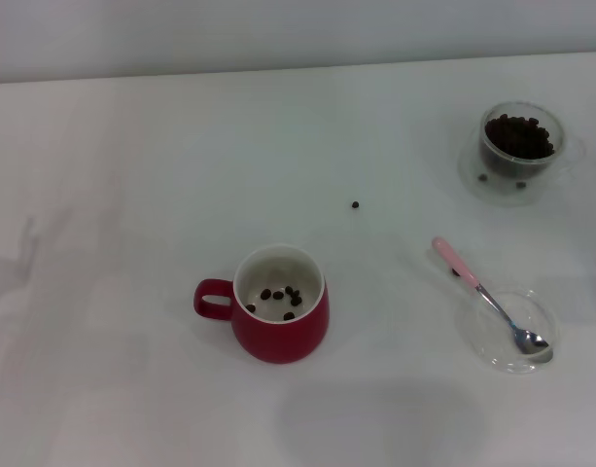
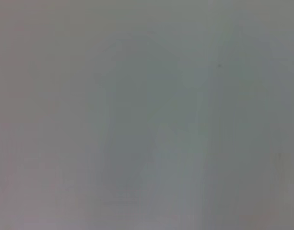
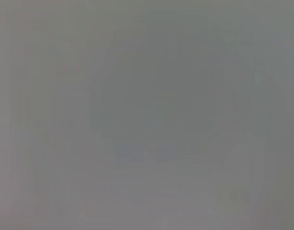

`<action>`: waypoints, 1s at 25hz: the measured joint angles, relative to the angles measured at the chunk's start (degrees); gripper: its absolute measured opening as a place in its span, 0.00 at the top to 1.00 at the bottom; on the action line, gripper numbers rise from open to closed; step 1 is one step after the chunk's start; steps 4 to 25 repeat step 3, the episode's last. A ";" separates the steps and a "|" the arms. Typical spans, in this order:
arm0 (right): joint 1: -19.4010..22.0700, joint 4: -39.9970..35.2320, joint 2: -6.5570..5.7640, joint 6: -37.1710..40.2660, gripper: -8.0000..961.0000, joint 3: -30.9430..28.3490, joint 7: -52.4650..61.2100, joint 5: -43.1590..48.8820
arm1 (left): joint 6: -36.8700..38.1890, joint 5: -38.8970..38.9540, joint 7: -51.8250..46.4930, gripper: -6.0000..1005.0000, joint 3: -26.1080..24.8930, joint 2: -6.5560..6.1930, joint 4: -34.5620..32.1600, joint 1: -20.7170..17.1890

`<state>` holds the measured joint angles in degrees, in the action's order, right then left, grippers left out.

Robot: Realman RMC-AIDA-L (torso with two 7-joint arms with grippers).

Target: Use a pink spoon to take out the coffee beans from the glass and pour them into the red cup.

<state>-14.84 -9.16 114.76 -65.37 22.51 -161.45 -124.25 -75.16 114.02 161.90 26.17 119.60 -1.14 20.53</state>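
In the head view the red cup (image 1: 278,321) stands at the front centre, handle to the left, with several coffee beans (image 1: 279,296) on its white inside. The glass (image 1: 519,142) at the far right holds a dark heap of beans and sits on a clear saucer. The pink spoon (image 1: 488,297) lies at the right, its silver bowl resting in a shallow clear dish (image 1: 508,329), its pink handle pointing up-left onto the table. Neither gripper appears in any view; both wrist views show only a plain grey surface.
One loose bean (image 1: 355,204) lies on the white table between the cup and the glass. Another dark bean (image 1: 455,272) lies beside the spoon's handle. The table's far edge runs along the top of the head view.
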 joint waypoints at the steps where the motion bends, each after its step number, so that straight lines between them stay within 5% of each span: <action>1: -0.01 0.09 0.00 0.02 0.49 -0.28 -0.01 -0.26 | 0.26 -0.06 0.00 0.40 0.08 -0.06 0.00 0.09; 25: -0.01 0.11 0.02 0.11 0.49 -1.24 -0.02 -0.38 | 0.37 -0.06 -0.01 0.40 0.08 -0.12 0.00 0.00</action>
